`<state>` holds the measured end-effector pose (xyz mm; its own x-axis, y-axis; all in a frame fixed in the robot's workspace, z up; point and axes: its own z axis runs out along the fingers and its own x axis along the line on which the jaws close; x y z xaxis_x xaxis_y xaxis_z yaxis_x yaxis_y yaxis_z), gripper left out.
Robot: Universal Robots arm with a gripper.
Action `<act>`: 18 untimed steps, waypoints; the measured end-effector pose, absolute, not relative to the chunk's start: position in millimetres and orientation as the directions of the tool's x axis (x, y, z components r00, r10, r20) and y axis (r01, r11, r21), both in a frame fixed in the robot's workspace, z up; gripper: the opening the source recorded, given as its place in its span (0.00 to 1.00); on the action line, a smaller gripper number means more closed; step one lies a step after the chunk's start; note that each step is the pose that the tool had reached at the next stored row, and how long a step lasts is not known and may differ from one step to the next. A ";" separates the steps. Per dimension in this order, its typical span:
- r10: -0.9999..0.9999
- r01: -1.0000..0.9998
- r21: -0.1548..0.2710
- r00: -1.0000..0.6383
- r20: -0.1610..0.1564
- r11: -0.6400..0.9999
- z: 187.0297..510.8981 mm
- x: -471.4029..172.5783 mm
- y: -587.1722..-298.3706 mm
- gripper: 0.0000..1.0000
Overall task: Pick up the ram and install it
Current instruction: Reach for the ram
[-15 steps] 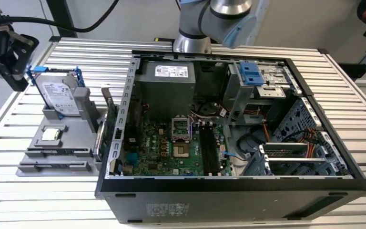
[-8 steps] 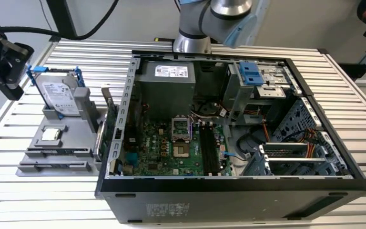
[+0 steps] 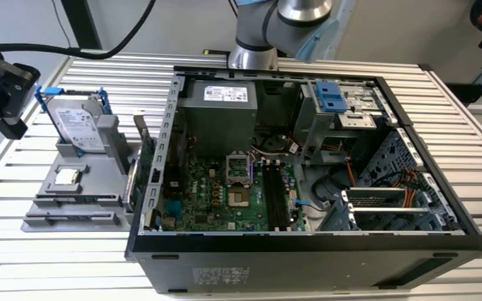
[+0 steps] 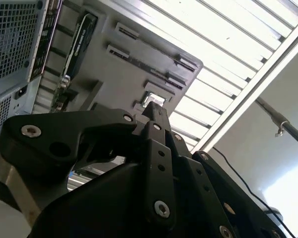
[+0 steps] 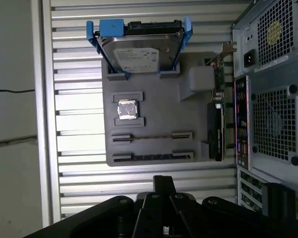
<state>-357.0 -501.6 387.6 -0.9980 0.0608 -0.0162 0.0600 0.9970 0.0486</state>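
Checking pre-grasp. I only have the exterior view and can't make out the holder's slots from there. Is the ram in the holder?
Observer: Yes. The first wrist view shows the ram edge-on in a holder slot, next to the CPU.
Operator: Gripper on it?
Observer: No. The gripper is apart from it, and looks to be over table slats beside the holder.
Operator: Other slot?
Observer: The slot beside the ram looks dark; can't tell if it's filled.
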 end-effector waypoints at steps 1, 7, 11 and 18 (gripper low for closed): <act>0.061 0.060 0.048 -0.998 -0.015 0.997 387.6 -357.0 -501.7 0.00; 0.061 0.060 0.048 -0.998 -0.014 0.997 387.6 -356.9 -501.7 0.00; 0.061 0.060 0.048 -0.998 -0.014 0.997 387.6 -356.9 -501.7 0.00; -0.018 -0.019 0.048 -1.000 -0.014 0.999 387.6 -357.2 -501.7 0.00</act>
<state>-357.2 -501.7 387.6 -0.9997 -0.0179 -0.0135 -0.0185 0.9987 0.0484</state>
